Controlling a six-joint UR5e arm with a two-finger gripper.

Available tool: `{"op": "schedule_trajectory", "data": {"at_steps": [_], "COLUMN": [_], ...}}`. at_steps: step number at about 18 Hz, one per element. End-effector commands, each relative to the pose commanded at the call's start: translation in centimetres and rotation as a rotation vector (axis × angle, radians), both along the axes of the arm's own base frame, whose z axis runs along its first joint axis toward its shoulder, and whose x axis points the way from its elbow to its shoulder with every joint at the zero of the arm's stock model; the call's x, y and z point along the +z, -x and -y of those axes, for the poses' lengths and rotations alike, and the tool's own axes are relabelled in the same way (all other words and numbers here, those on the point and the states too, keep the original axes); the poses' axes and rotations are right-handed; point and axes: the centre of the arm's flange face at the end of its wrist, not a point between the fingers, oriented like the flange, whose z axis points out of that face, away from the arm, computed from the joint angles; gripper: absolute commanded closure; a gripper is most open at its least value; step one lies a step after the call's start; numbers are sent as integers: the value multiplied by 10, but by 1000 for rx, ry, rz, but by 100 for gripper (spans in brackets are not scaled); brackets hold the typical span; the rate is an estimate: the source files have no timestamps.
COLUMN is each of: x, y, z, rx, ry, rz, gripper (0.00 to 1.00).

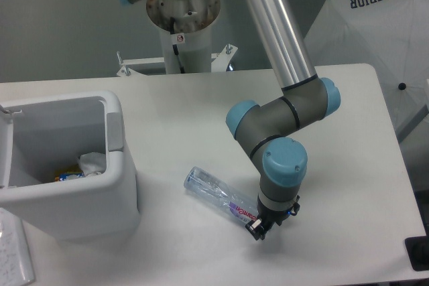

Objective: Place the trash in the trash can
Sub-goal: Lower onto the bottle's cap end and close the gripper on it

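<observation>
The gripper is covering the cap end of the bottle; its jaw opening is too small to resolve.

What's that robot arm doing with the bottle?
The robot is tidying up trash. Its gripper is down at the cap end of a clear plastic bottle lying on the table, but whether it has hold of it is hard to tell. The white trash can sits to the left with a crumpled tissue already inside.
</observation>
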Motion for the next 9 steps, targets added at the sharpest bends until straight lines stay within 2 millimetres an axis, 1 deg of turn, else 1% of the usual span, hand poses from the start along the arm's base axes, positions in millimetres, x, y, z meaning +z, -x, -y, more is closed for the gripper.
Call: {"op": "schedule_trajectory", "data": {"at_steps": [3,5,9], "x": [1,2,8], "y": [0,0,1], "z": [0,0,-1], "rx": [2,1,1], "ry": [-1,-4,-11], "rz": [-1,-3,-11], "gripper": [62,64,72]}}
